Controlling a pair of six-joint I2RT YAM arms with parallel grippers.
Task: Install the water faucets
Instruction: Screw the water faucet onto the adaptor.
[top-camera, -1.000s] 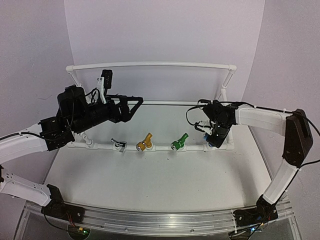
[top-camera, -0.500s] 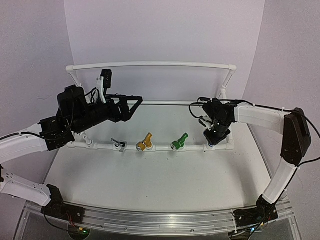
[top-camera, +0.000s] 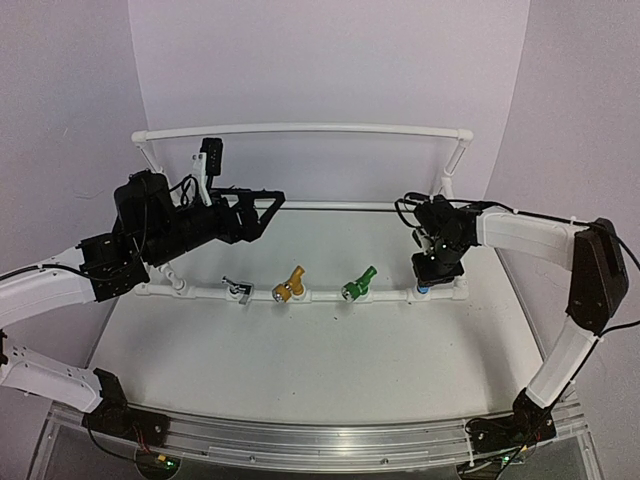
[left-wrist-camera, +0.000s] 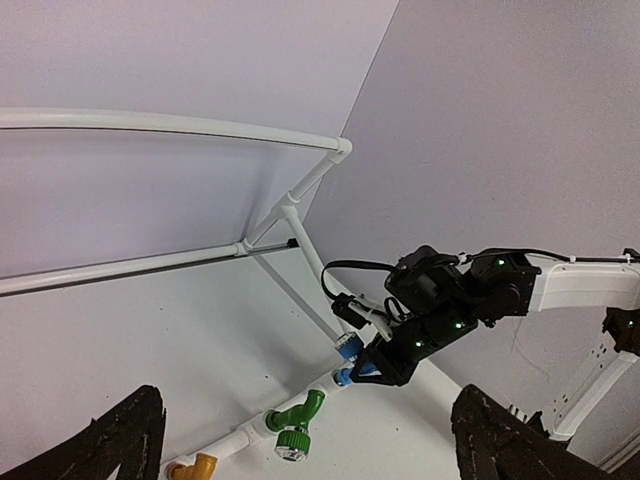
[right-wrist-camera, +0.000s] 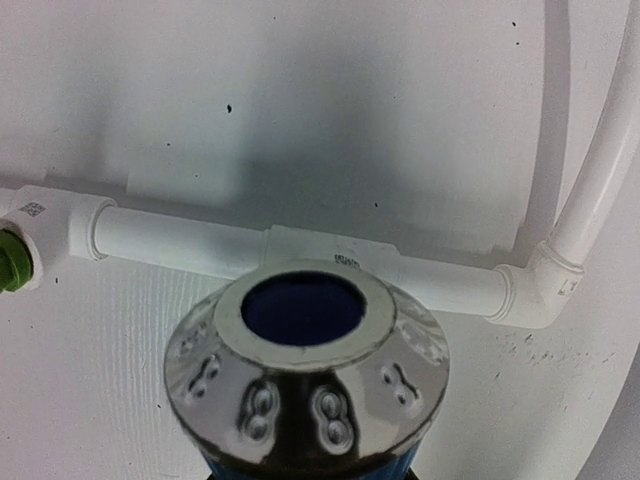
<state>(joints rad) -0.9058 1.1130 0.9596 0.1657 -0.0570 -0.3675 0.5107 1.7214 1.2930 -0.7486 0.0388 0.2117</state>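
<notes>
The silver faucet (top-camera: 238, 288), the yellow faucet (top-camera: 288, 285) and the green faucet (top-camera: 358, 283) sit in a row on the front white pipe (top-camera: 190, 291). My right gripper (top-camera: 432, 270) is shut on the blue faucet (right-wrist-camera: 305, 350) and holds it at the pipe's right-hand tee fitting (right-wrist-camera: 330, 252). In the right wrist view its metallic nozzle fills the foreground and hides my fingers. The left wrist view shows the blue faucet (left-wrist-camera: 349, 347) in the right gripper (left-wrist-camera: 395, 362), beside the green faucet (left-wrist-camera: 293, 428). My left gripper (top-camera: 262, 205) is open and empty, raised above the table's left rear.
The white PVC frame has a high back rail (top-camera: 300, 128) and slanted side posts (top-camera: 447, 175). The pipe ends in an elbow (right-wrist-camera: 540, 290) just right of the tee. White walls close in the table on three sides.
My right gripper has shifted slightly right and turned over the tee with the blue faucet in it. The left arm has barely moved.
</notes>
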